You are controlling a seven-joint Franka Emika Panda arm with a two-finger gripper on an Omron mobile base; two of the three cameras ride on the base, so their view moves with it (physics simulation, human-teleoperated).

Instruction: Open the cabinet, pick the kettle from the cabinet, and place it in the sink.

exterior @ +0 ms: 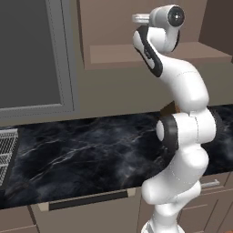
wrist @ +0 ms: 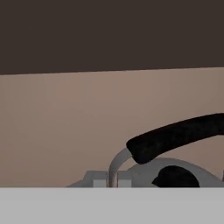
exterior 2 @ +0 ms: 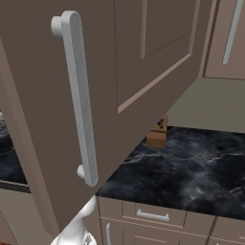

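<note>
The kettle (wrist: 175, 144) sits inside the cabinet (exterior 2: 143, 72), its black handle right in front of the hand; the gripper is closed, whether on that handle I can't tell. Risk: lifting out, the kettle clips the open door (swung wide) or slips free.

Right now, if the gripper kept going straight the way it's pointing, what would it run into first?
Most likely the silver kettle with its curved black handle, low and close in the hand view. Past it stands the plain brown back wall of the open wooden cabinet. Depth is hard to judge here.
</note>
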